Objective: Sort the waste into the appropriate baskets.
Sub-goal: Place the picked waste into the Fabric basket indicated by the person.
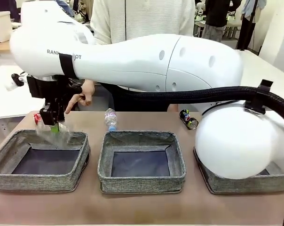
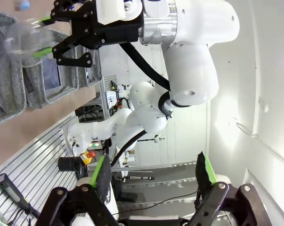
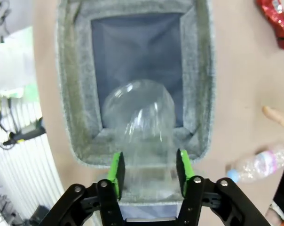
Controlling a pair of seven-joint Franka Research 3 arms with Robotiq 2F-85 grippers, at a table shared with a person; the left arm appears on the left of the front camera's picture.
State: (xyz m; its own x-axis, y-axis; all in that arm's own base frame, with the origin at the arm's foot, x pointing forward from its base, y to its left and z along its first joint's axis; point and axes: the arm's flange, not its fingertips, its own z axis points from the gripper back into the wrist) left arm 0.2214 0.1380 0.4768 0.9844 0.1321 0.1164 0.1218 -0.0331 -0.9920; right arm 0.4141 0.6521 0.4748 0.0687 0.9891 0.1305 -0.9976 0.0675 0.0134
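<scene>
My right arm reaches across to the left basket [image 1: 38, 181], and its gripper [image 1: 55, 126] hangs over the basket's far rim. A clear plastic cup [image 3: 139, 122] lies between the green pads [image 3: 116, 172], blurred and pointing into the basket [image 3: 67, 94]. The jaws stand well apart around it. The left wrist view catches the same cup [image 2: 19, 40] at those fingertips. My left gripper [image 2: 153, 176] is open and holds nothing. A small clear bottle [image 1: 110, 117], a red can [image 1: 37, 117] and a dark can [image 1: 189, 120] lie on the table behind the baskets.
The middle basket [image 1: 142, 183] and the right basket [image 1: 236, 186] stand in a row with the left one. A person's hand [image 1: 83, 94] hovers just behind my right gripper, near the bottle [image 3: 257, 165].
</scene>
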